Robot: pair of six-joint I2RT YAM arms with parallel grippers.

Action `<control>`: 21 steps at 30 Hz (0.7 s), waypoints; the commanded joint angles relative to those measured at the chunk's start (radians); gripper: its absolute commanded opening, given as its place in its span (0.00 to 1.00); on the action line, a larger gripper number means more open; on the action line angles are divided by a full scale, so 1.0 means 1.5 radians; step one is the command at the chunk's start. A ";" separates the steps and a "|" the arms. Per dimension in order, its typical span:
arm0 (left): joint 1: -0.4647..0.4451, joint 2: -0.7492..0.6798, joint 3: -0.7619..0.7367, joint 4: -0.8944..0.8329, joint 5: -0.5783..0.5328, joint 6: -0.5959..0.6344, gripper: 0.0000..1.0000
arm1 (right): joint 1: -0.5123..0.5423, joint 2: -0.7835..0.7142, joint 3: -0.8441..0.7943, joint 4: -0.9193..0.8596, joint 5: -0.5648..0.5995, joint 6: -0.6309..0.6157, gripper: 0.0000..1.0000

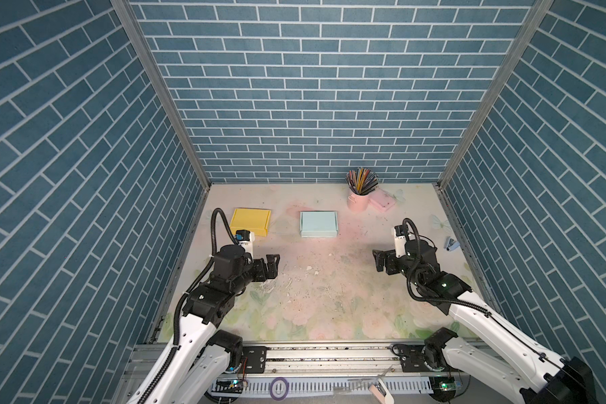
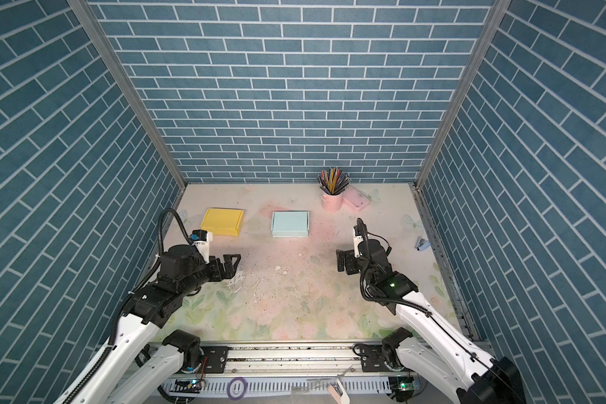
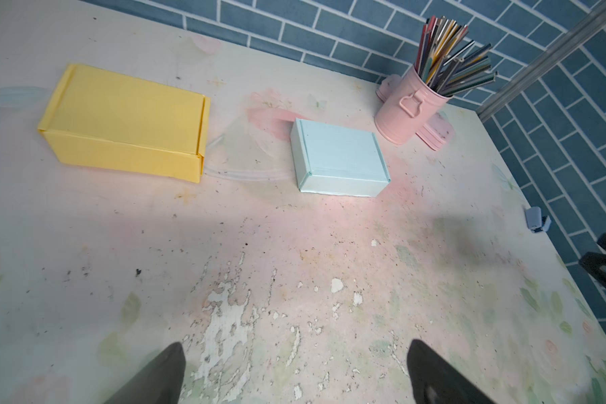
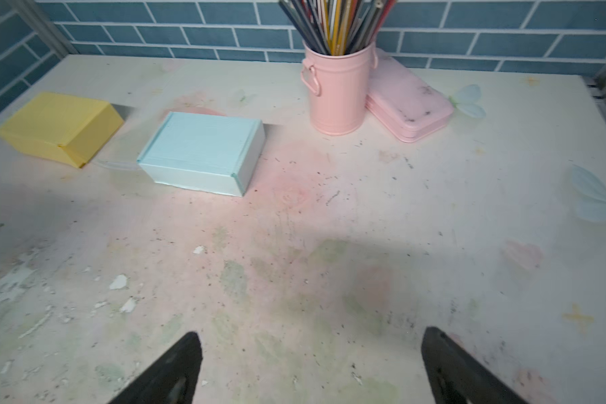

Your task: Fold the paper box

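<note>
Status: left tool (image 1: 273, 266) and right tool (image 1: 378, 260) are both spread wide w/ nothing in either, held over the near-mid counter (image 1: 329, 280), well apart.

Blue box (image 1: 318, 224) sits closed at far centre. Yellow box (image 1: 250, 222) is closed too, far left, just beyond the left arm. Both look assembled, so I judge folding done or nearly so.

Risks:
- Yellow box's side flap shows a doubled edge in the left wrist view. Poss. not fully tucked, so it may spring open.
- Any further push on the blue box could slide the light paper toward the pink cup (image 1: 358, 201) and tip it.
- I can't confirm lid seating from here.
</note>
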 commanded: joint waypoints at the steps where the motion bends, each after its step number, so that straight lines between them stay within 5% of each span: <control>1: 0.000 -0.007 -0.014 -0.040 -0.103 -0.018 0.99 | -0.010 -0.048 -0.026 -0.022 0.094 -0.021 0.98; 12: 0.001 -0.054 -0.060 0.015 -0.237 0.097 0.99 | -0.041 -0.191 -0.106 -0.038 0.280 -0.013 0.99; 21: 0.001 -0.106 -0.154 0.178 -0.405 0.190 0.99 | -0.087 -0.141 -0.123 -0.003 0.289 -0.026 0.99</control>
